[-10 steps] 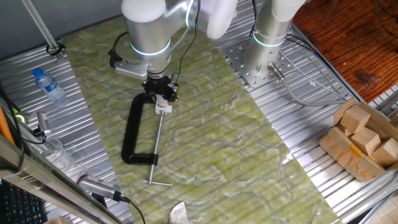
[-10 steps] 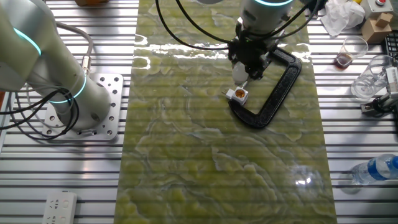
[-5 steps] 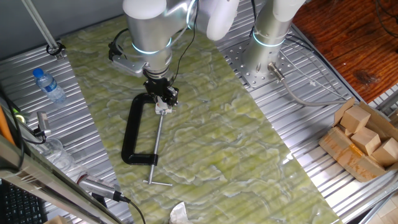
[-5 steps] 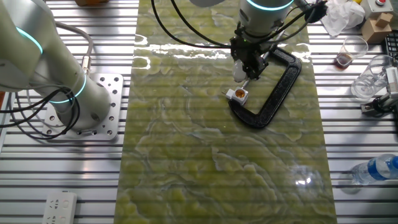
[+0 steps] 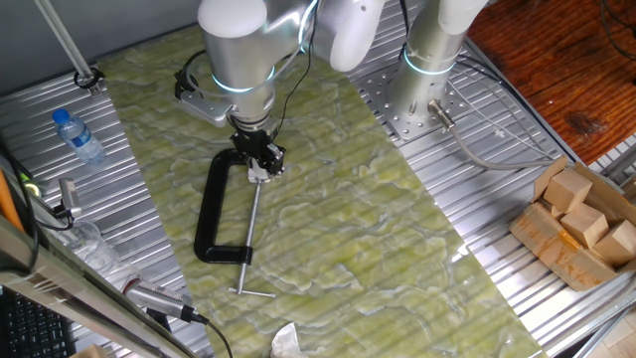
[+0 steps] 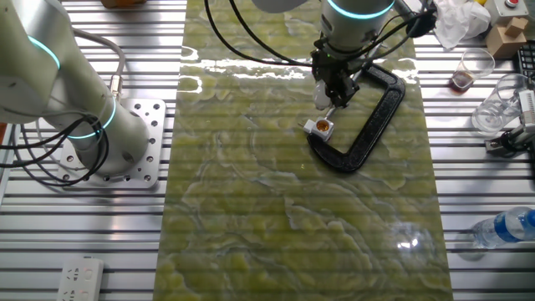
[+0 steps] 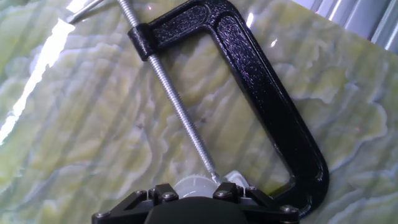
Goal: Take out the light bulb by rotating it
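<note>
While the green marbled mat [image 6: 251, 209] stretches across the slatted metal table [image 6: 84, 242], the arm [image 5: 238, 50] stands bent over the upper end of a black C-clamp [image 6: 372, 117] lying flat on the mat. From the other fixed view the gripper [image 6: 333, 88] hangs clear above the small white square socket [image 6: 318, 126], which sits pinched at the clamp's screw end, its orange centre bare and open to the eye. The light bulb [image 6: 323, 94] shows as a pale round shape caught between the closed-in fingers, lifted apart from the socket and just above it. In the hand view the bulb [image 7: 196, 185] peeks out as a white dome at the bottom edge, the clamp's threaded rod [image 7: 174, 99] running up from it.

By the look of it, the step in hand is turning the bulb right over the socket. The next move calls for a steady lift straight off the socket, grip kept firm but gentle on the frosted glass, and then a clear spot on the mat well apart from the clamp to set it down.

A clear plastic bottle [image 5: 78, 135] lies off at the table's edge, untouched.
</note>
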`<state>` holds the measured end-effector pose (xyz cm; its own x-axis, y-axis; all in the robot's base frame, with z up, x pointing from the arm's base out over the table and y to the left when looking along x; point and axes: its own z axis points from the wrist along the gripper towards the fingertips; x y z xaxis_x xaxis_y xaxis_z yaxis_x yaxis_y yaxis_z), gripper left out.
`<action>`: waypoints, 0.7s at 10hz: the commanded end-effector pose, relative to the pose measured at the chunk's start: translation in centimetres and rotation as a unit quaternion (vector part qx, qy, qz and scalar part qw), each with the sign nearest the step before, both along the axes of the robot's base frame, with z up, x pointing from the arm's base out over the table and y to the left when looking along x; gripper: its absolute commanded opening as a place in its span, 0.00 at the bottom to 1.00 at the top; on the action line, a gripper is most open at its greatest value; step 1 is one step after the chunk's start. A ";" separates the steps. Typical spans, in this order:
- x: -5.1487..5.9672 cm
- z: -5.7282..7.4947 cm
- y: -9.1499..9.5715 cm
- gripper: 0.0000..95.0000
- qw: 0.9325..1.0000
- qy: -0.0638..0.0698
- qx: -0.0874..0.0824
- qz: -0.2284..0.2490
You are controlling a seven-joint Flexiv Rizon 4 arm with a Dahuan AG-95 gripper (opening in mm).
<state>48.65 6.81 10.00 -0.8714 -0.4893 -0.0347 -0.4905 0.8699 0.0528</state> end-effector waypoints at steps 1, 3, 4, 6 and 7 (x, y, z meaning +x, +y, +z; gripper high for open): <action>-0.1 0.1 0.0 0.00 1.000 0.001 -0.003 0.005; -0.1 0.1 0.0 0.00 1.000 0.005 -0.005 -0.003; -0.1 0.0 0.0 0.00 1.000 0.006 -0.006 -0.004; -0.1 0.0 0.0 0.00 1.000 0.002 -0.003 -0.006; -0.1 0.0 0.0 0.00 1.000 0.004 -0.007 -0.005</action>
